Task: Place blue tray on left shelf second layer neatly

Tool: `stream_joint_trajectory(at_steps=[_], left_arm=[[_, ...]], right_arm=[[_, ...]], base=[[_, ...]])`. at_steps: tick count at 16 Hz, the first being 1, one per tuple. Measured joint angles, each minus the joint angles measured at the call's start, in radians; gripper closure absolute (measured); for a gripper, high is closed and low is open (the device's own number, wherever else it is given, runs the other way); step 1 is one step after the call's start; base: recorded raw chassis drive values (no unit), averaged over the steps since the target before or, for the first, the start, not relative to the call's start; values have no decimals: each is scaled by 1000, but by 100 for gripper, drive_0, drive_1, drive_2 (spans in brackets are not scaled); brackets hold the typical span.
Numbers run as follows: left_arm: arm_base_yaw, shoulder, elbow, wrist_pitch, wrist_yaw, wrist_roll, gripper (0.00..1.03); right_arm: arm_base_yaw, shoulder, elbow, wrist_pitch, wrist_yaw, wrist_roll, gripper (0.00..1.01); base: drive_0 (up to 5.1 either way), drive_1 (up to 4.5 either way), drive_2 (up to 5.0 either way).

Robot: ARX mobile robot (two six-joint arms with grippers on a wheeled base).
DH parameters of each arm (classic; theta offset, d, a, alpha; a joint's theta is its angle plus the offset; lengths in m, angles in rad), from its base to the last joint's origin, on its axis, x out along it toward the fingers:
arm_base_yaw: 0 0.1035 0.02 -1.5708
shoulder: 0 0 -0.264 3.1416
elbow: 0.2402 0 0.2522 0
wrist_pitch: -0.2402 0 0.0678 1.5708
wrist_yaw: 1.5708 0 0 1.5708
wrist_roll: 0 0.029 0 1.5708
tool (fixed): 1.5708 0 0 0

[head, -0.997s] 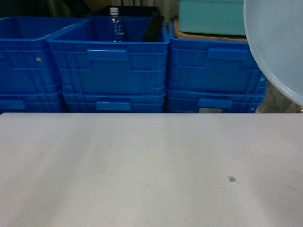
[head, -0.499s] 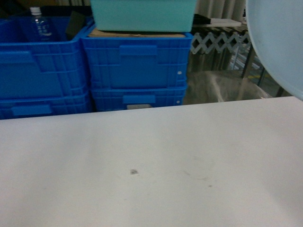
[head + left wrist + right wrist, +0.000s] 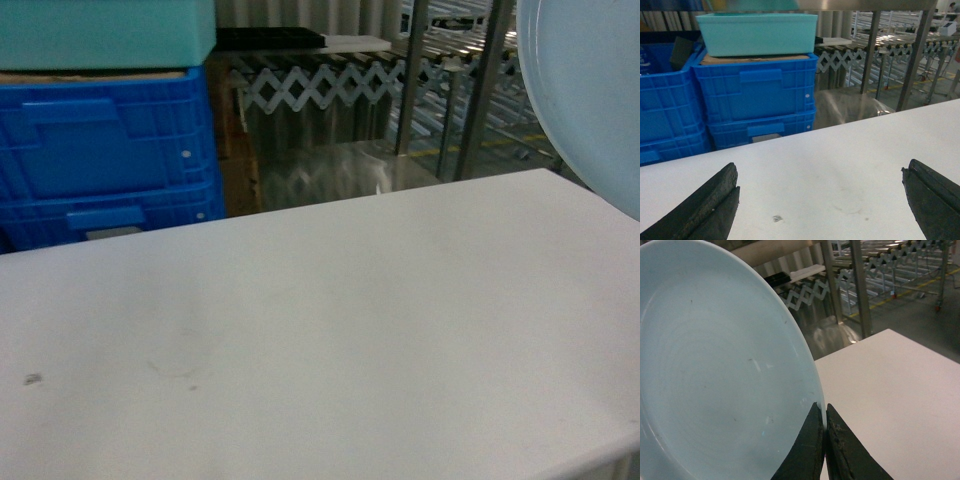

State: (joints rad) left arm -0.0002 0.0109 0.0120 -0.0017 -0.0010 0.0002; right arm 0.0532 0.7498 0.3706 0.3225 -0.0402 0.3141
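Both pincers differ: right pincer pinches the blue tray rim above the tabletop, left pincer gapes wide.

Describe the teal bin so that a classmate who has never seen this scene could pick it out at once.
Look beyond the far edge of the white table to the stack of blue crates on the left. The teal bin sits on top of that stack, on a brown sheet that covers the upper crate. It is the only pale teal, smooth-walled box there; the crates under and beside it are deep blue and ribbed.
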Motion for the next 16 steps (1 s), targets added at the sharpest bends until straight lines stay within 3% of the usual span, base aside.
stream_joint_trajectory(at_steps=[4,5,16], left_arm=[[0,0,0,0,5,0,5],[0,0,0,-6,2,0,5],[-1,0,0,-4,0,0,5]], right_arm=[[-2,-1,0,-3,18,1,99],[1,-2,0,4,2,1,99],[5,-5,-2,0,3,1,99]], base=[[-25,-189,-189],[-135,-135,-135],[236,-113,-623]])
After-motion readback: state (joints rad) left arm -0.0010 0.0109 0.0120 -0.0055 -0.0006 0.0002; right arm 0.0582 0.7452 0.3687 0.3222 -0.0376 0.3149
